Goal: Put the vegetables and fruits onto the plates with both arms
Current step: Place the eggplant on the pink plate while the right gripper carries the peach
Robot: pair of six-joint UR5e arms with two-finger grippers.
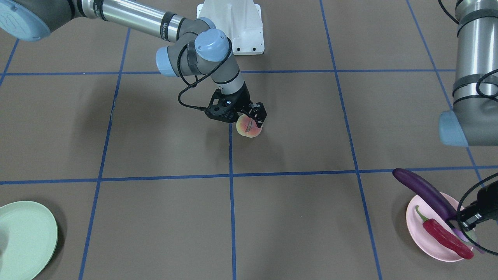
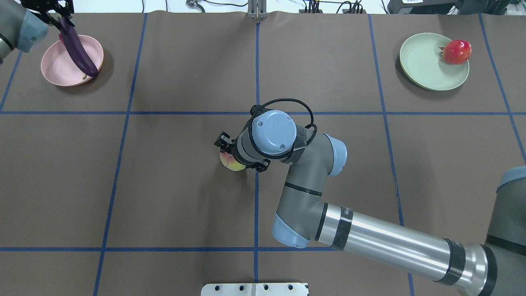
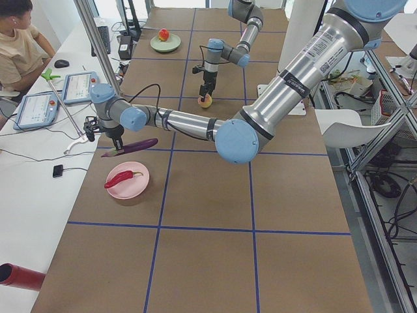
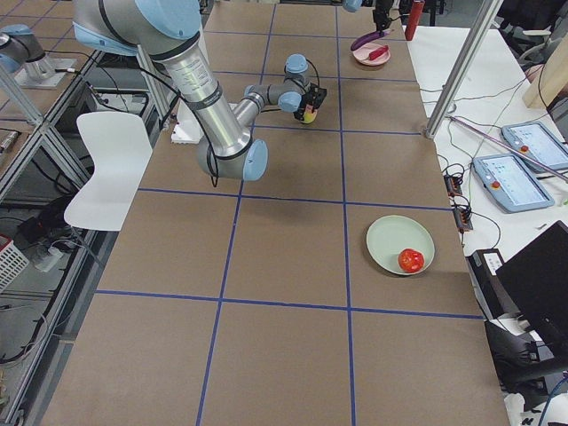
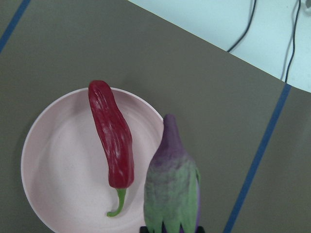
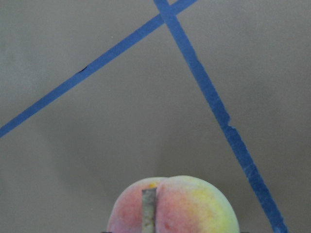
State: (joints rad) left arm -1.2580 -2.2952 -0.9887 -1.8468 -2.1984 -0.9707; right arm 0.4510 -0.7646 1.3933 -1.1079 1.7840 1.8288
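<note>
Brown table [image 2: 164, 185] holds two plates. The right gripper [image 1: 255, 116] pinches the peach [image 1: 249, 129] near the table's middle. The left gripper [image 2: 59, 16] pinches the eggplant [image 2: 76, 47] by its green cap, over the pink plate [image 2: 57, 70] where the chili [image 5: 114, 141] lies. That long eggplant may tip off the rim or push the chili. The round peach may slip on the far ride to the green plate [image 2: 423, 61].

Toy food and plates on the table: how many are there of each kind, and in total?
Toy vegetables: 2 (long glossy purple eggplant, red chili pepper)
Toy fruits: 2 (red-and-yellow pomegranate-like ball, pale green-pink peach)
Round plastic plates: 2 (pale pink plate, pale mint green plate)
Total: 6
</note>
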